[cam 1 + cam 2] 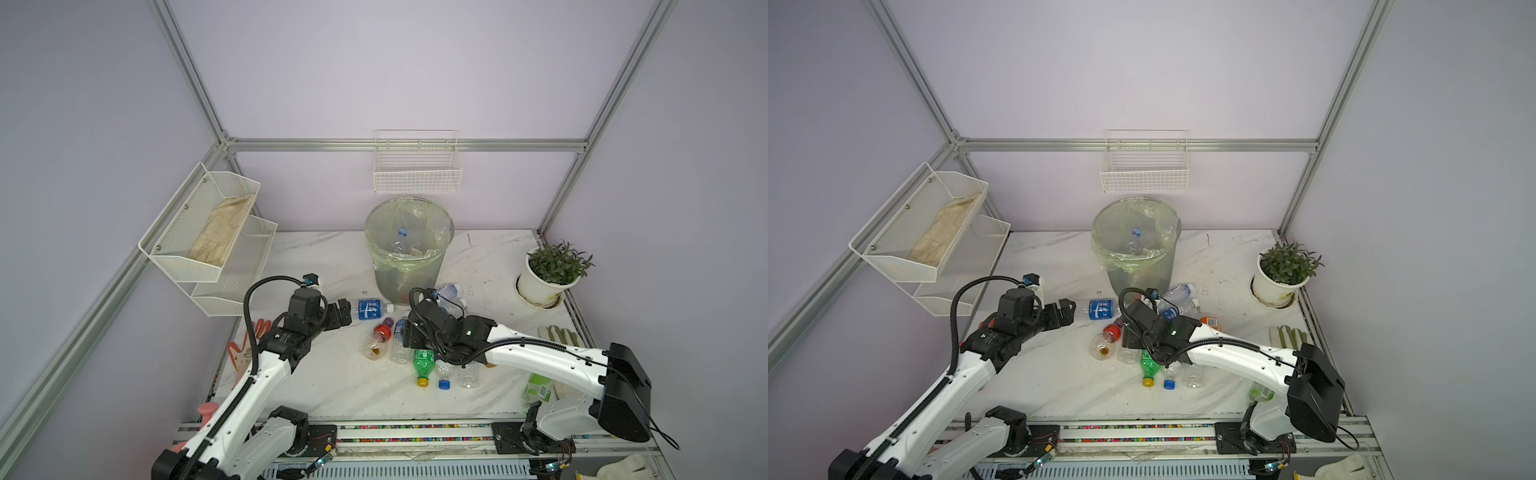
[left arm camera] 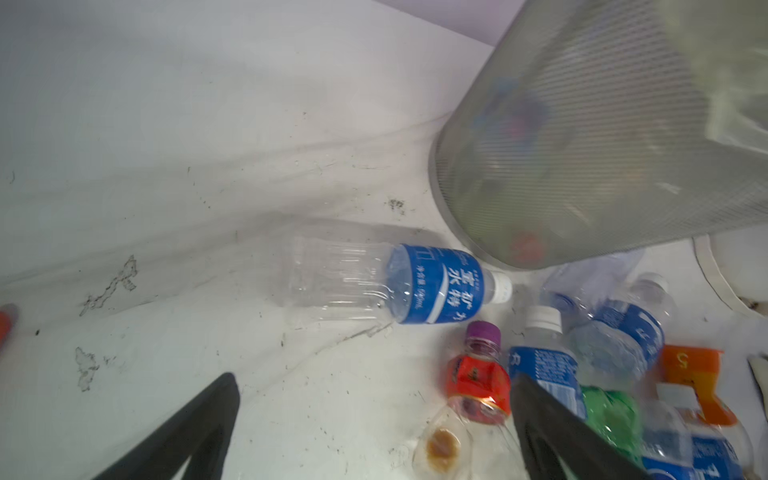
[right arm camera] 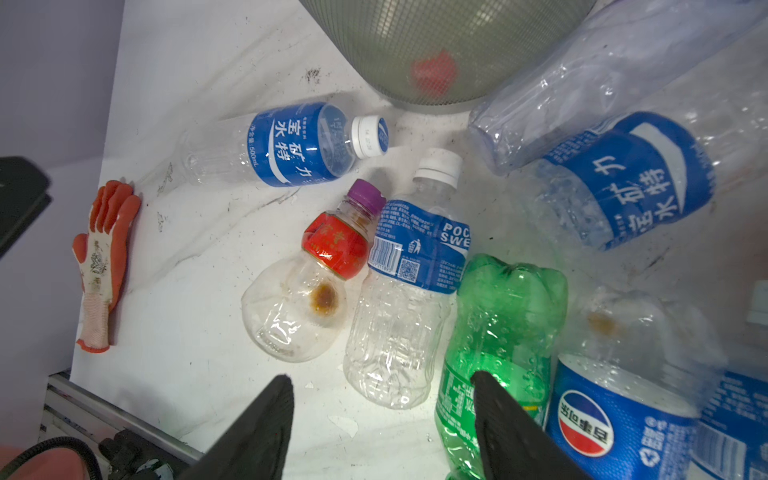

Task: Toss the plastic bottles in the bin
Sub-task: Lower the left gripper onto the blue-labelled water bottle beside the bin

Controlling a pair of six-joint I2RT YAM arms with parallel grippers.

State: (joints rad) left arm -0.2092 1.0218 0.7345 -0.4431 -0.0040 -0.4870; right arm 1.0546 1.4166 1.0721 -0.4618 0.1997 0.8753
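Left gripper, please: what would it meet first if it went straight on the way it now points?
Probably the blue-labelled bottle lying just ahead of the left gripper; depth unclear.

**Fig.** Non-task items. Orange glove (image 3: 104,257) flat on table (image 1: 332,395), outboard of and behind L gripper (image 1: 343,314). Two-tier mesh shelf (image 1: 183,266) on side wall, outboard of L gripper; beige cloth (image 1: 222,228) in upper tier. Wire basket (image 1: 417,178) on rear wall, well ahead of both grippers. Potted plant (image 1: 557,264) ahead of and outboard of R gripper (image 3: 382,382); pale glove (image 1: 557,334) outboard, same side.
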